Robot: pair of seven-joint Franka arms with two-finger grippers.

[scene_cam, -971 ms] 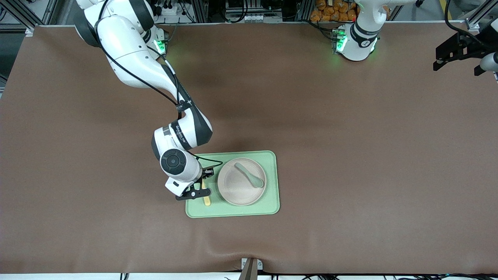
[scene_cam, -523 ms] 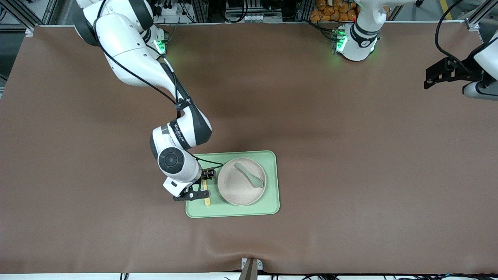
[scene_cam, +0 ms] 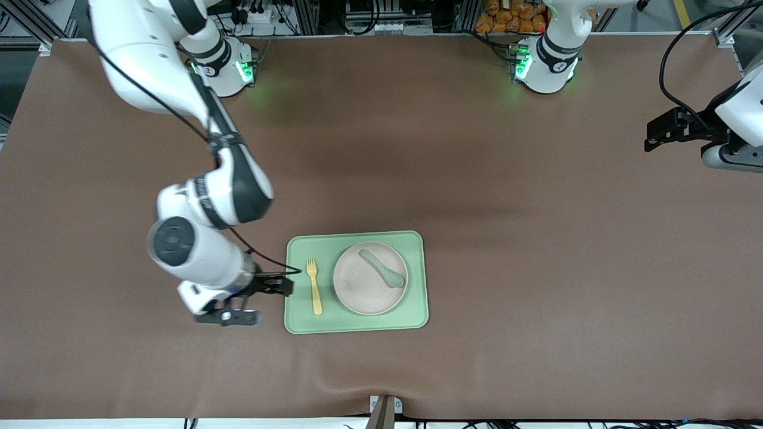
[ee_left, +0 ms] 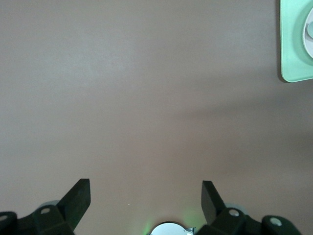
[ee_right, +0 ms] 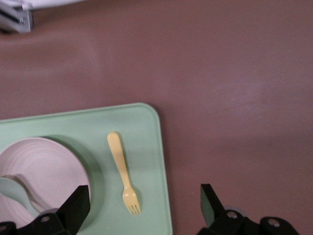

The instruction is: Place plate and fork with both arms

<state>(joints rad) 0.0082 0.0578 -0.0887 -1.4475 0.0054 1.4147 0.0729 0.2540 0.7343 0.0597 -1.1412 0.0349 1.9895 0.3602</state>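
- Fork [scene_cam: 313, 285] flat on the green tray [scene_cam: 417, 280], just beside the plate [scene_cam: 363, 292] toward the right arm's end; plate on the tray too, grey-green spoon [scene_cam: 382, 269] lying in it
- Right gripper [scene_cam: 253, 301] up over bare table just off the tray's edge, fingers spread wide in its wrist view, holding nothing
- Left gripper [scene_cam: 667, 128] over the table's edge at the left arm's end, well apart from the tray, jaws apart and empty; waiting, by the look of it
- Both task pieces look placed; main risk now a low sweep of the right gripper clipping the tray rim, nudging the tray and rolling the fork against the plate
- Right wrist view gives the fork [ee_right: 123, 171] close up, tines distinct, clear gap to the plate [ee_right: 41, 169]; front view shows that too, smaller
- Left wrist view catches only a tray corner [ee_left: 293, 58]; no fork there
- Front view alone shows both arms and the whole tray together
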